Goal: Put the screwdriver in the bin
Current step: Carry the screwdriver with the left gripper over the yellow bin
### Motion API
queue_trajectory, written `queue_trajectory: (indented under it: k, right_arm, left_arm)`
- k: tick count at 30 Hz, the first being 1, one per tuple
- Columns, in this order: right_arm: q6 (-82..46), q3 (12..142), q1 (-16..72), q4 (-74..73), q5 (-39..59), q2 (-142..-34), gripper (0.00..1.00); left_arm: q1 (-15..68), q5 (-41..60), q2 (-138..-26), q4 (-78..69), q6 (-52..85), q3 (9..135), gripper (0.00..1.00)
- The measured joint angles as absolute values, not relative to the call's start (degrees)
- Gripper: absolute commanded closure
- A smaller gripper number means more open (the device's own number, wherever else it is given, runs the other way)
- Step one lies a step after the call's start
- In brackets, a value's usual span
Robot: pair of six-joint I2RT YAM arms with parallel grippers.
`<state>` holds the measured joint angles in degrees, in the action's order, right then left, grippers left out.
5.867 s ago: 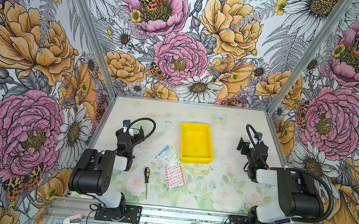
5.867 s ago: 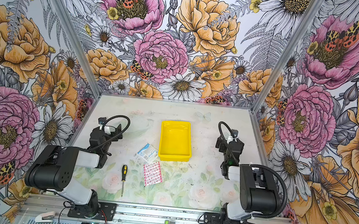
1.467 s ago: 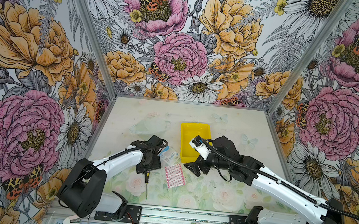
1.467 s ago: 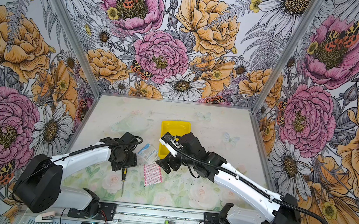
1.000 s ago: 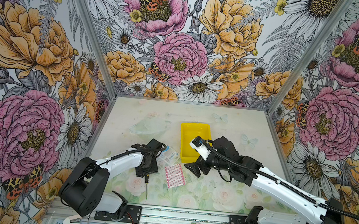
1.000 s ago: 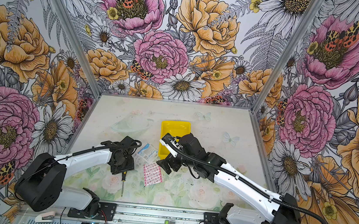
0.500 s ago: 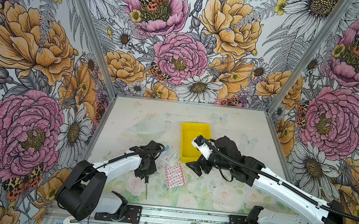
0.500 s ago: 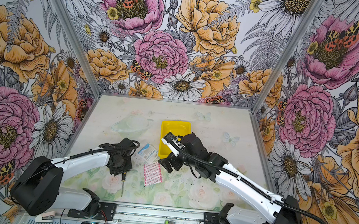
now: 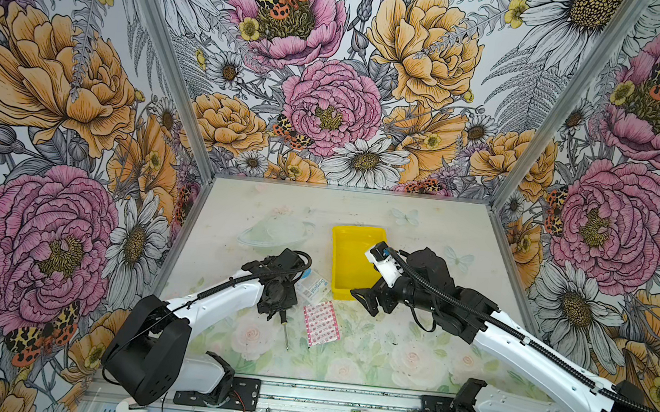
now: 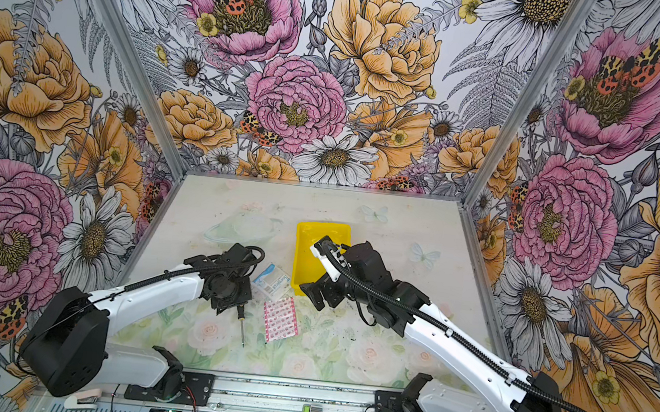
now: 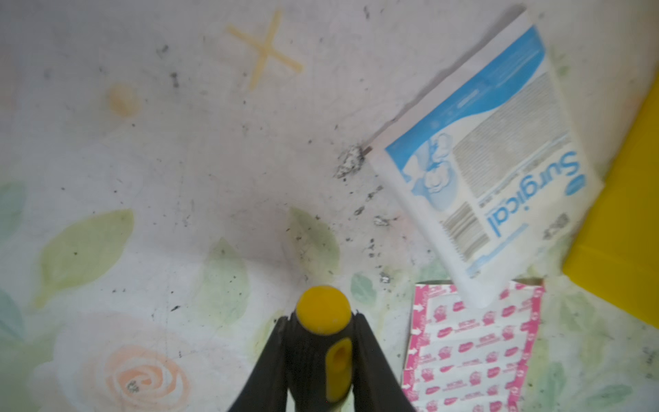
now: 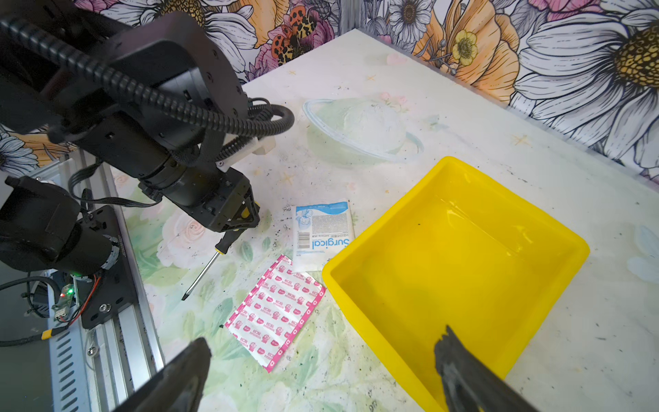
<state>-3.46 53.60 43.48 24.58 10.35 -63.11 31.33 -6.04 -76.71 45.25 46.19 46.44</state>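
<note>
We've got the screwdriver (image 11: pixel 322 342) pinched by its black handle. The left gripper (image 9: pixel 276 306) is clamped tight on it, with the thin shaft trailing low over the table (image 9: pixel 236 205). Taking the fat handle looks the surer hold. Just beside it lie the blue-white packet (image 9: pixel 313 287) and the pink packet (image 9: pixel 320 328), and past them sits the empty bin (image 9: pixel 350 259). The right gripper (image 9: pixel 364 302) hangs wide open at the bin's near corner, holding nothing, probably there to steady it.

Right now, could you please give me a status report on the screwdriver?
Left gripper shut on screwdriver handle. Right gripper open by bin. Blue packet, pink packet lie between screwdriver and bin.
</note>
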Motion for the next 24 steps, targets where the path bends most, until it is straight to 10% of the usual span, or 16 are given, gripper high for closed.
queue_trajectory:
  k: [24]
  right_arm:
    - [-9.4,53.6,22.5,24.5,6.7,-58.8,0.00]
  left_arm:
    - [36.5,-4.0,-117.8,44.1,36.9,103.5,0.76]
